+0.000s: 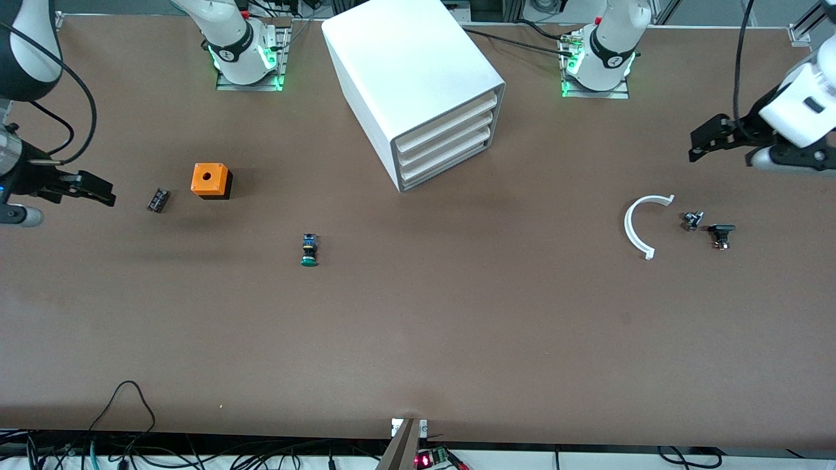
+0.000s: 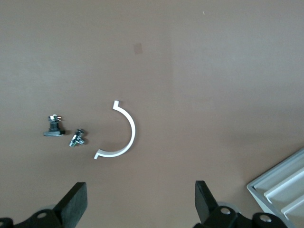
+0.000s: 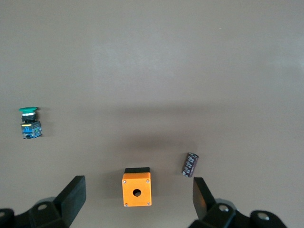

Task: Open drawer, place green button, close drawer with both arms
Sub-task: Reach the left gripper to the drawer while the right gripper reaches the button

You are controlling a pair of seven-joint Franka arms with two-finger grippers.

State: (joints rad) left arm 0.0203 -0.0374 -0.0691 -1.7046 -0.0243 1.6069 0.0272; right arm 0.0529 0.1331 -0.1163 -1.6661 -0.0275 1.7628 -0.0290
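Note:
The white cabinet (image 1: 418, 78) stands at the back middle of the table, and its lowest drawer (image 1: 449, 167) is shut like those above it. The button (image 1: 309, 250), with a green cap and black-and-blue body, lies on its side on the table, nearer to the front camera than the cabinet. It also shows in the right wrist view (image 3: 29, 122). My right gripper (image 1: 98, 190) is open and empty in the air at the right arm's end, over the orange box in its wrist view (image 3: 137, 192). My left gripper (image 1: 704, 140) is open and empty at the left arm's end (image 2: 141, 203).
An orange box with a hole (image 1: 210, 180) and a small black part (image 1: 157, 200) lie toward the right arm's end. A white arc piece (image 1: 637, 225) and two small black parts (image 1: 692, 220) (image 1: 721, 234) lie toward the left arm's end. A cabinet corner (image 2: 280, 190) shows in the left wrist view.

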